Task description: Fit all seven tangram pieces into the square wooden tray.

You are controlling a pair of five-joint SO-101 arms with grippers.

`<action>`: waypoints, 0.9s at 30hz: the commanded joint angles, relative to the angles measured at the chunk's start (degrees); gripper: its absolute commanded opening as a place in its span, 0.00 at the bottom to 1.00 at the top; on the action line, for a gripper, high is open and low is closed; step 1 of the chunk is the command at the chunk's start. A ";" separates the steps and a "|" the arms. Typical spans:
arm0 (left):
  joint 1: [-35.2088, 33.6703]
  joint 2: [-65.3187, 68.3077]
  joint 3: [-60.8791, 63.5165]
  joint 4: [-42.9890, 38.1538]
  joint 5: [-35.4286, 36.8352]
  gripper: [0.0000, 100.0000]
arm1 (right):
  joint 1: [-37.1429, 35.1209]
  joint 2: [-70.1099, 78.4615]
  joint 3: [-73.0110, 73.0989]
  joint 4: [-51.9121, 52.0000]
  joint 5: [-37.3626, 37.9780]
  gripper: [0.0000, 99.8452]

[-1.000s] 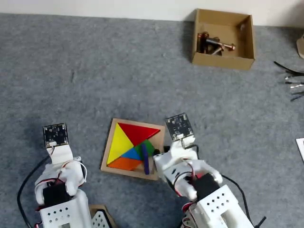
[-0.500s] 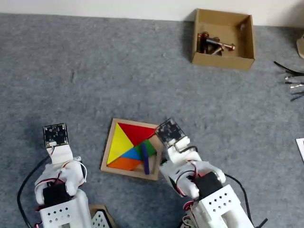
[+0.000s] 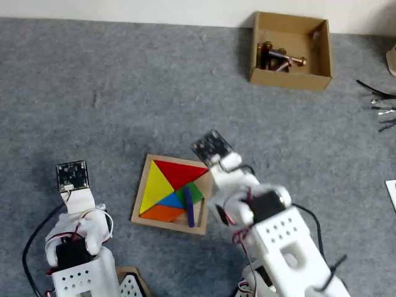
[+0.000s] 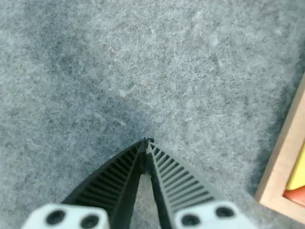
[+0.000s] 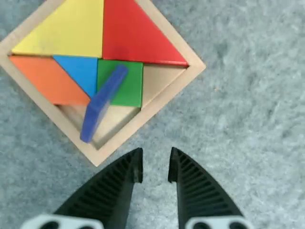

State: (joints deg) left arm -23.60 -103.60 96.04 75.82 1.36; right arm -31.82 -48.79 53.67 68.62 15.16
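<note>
Tray point(image 3: 141, 189) of pale wood lies skewed on the grey felt point(image 3: 111, 93) in the high view. It holds the yellow triangle point(image 3: 154, 184), red triangle point(image 3: 180, 172), blue triangle point(image 3: 171, 201), green square point(image 3: 194, 192) and orange piece point(image 3: 162, 213). A dark blue parallelogram point(image 3: 189, 208) lies slanted near the tray's right rim. The right arm point(image 3: 260, 213) crowds that rim, while the left arm point(image 3: 74, 210) stands apart off the tray's left rim. Open felt stretches beyond the tray to a cardboard box point(image 3: 291, 52).

In the left wrist view, the left claw point(image 4: 147, 141) is pinched together over bare felt, with a tray edge off to one side.

In the right wrist view, the right claw point(image 5: 155, 163) is narrowly parted and holds nothing, just outside a tray corner. The parallelogram is tipped, one end propped on the green square and the other on the tray's rim. A bare triangular gap lies between the green square, the red triangle and the rim.
</note>
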 commanded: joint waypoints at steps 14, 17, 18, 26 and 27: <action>-0.75 -0.31 1.10 0.18 0.62 0.01 | -10.86 26.24 -21.41 0.13 0.62 0.00; -0.75 -0.31 1.10 0.18 0.62 0.01 | -12.26 26.77 -23.08 0.13 0.62 0.00; -0.75 -0.31 1.10 0.18 0.62 0.01 | -13.05 26.77 -23.43 0.13 0.70 0.00; -0.75 -0.31 1.10 0.18 0.62 0.01 | -16.04 27.03 -21.32 -3.82 3.87 0.00; -0.75 -0.31 1.10 0.18 0.62 0.01 | -16.04 27.12 -20.18 -3.82 3.87 0.00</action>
State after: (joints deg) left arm -23.60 -103.60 96.04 75.82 1.36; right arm -47.12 -21.71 33.45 66.86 17.89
